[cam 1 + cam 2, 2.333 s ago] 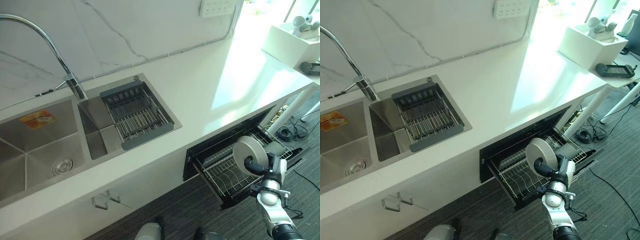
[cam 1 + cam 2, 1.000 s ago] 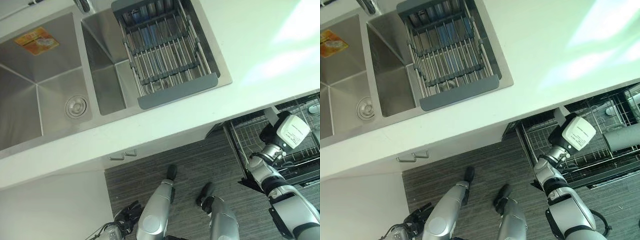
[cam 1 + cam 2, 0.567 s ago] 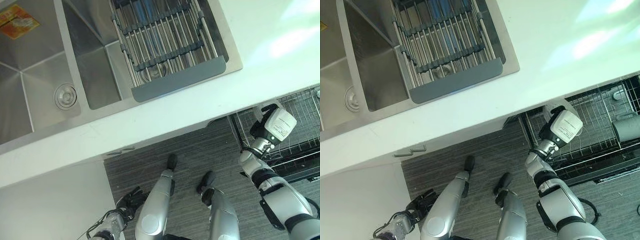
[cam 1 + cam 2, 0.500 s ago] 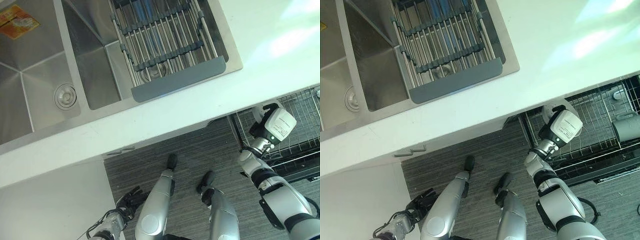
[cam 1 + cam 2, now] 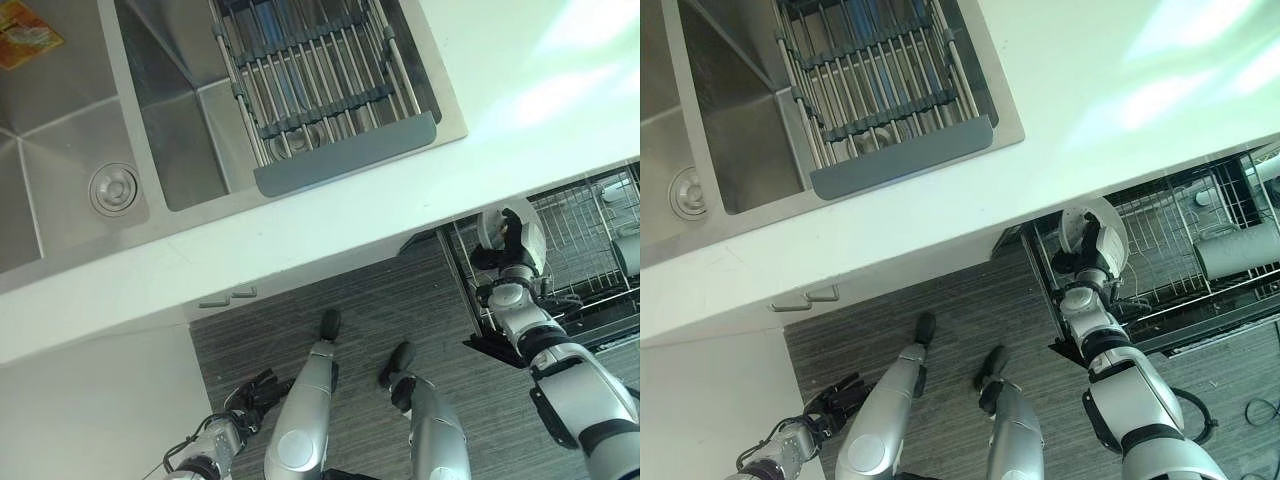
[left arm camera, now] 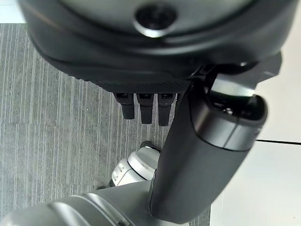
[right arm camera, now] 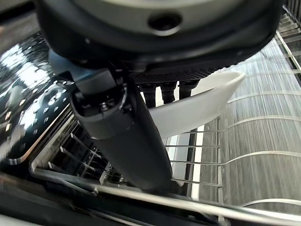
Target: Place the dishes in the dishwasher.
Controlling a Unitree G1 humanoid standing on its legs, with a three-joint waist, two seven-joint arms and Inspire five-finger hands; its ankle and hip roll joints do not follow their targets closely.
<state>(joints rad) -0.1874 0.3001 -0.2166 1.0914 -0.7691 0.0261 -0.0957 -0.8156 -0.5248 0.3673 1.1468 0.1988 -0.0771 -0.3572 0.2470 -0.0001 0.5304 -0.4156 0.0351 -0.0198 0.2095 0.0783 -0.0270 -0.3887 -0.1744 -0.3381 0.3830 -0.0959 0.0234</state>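
While over the dishwasher rack (image 5: pixel 1170 245) — right hand (image 5: pixel 1092 258), having let go of the white plate (image 7: pixel 197 106).

A long white counter (image 5: pixel 400 200) runs across the room, with bright patches of light on its right part. Set into it is a steel double sink (image 5: pixel 60 150): the left basin has a round drain (image 5: pixel 112 186) and an orange sticker (image 5: pixel 25 45), the right one a grey drying rack (image 5: pixel 320 100). Below, two small handles (image 5: pixel 228 296) sit on the white cabinet front (image 5: pixel 90 400). The floor (image 5: pixel 370 300) is dark and striped, perhaps carpet.
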